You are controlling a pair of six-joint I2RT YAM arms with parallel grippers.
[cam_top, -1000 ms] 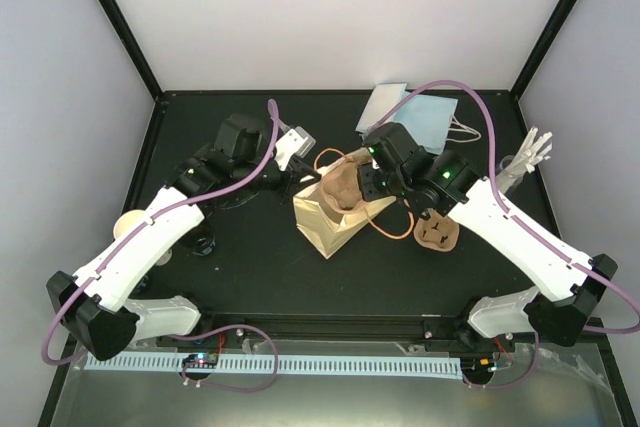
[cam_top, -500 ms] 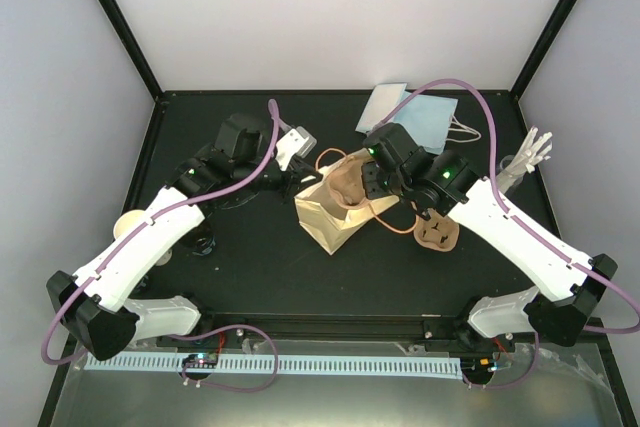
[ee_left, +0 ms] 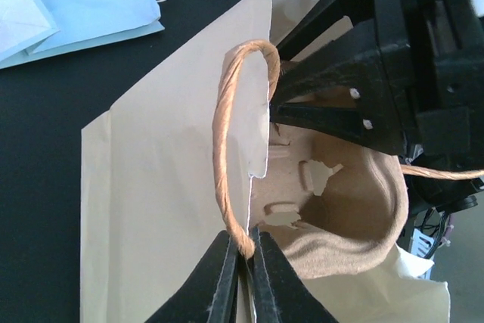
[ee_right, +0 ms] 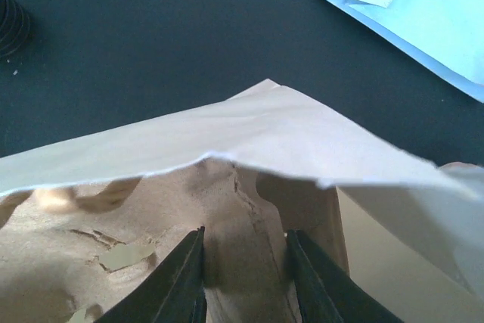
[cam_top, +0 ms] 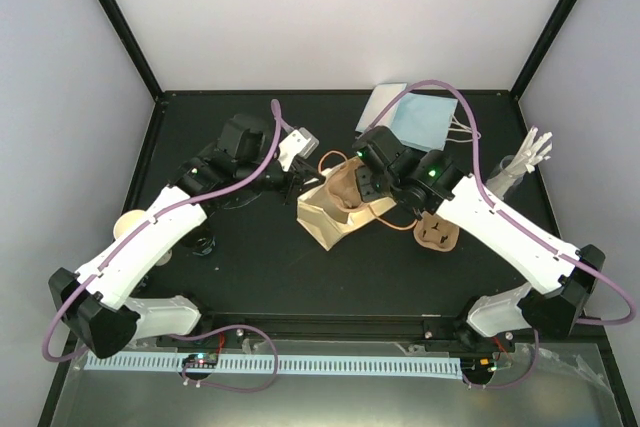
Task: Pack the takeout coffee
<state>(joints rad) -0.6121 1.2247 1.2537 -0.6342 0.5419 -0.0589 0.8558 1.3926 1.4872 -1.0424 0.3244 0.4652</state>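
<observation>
The tan paper bag (cam_top: 322, 222) lies open at the table's middle, a brown pulp cup carrier (cam_top: 343, 187) partly inside its mouth. My left gripper (ee_left: 243, 251) is shut on the base of the bag's twisted handle (ee_left: 223, 134) and the rim, holding the mouth open. From the right, my right gripper (ee_right: 246, 232) reaches into the mouth, shut on the carrier's middle ridge (ee_right: 249, 209). I cannot pick out the takeout coffee for sure; a dark round shape (cam_top: 203, 243) beside the left arm may be its lid.
A second pulp carrier (cam_top: 437, 234) lies right of the bag. Pale blue and white paper bags (cam_top: 415, 117) lie at the back. A cream round thing (cam_top: 128, 224) sits at the left edge, a white pronged stand (cam_top: 533, 153) at the right.
The right arm has shifted a little left and carried the carrier further into the bag's mouth. The left gripper keeps its hold on the handle.
</observation>
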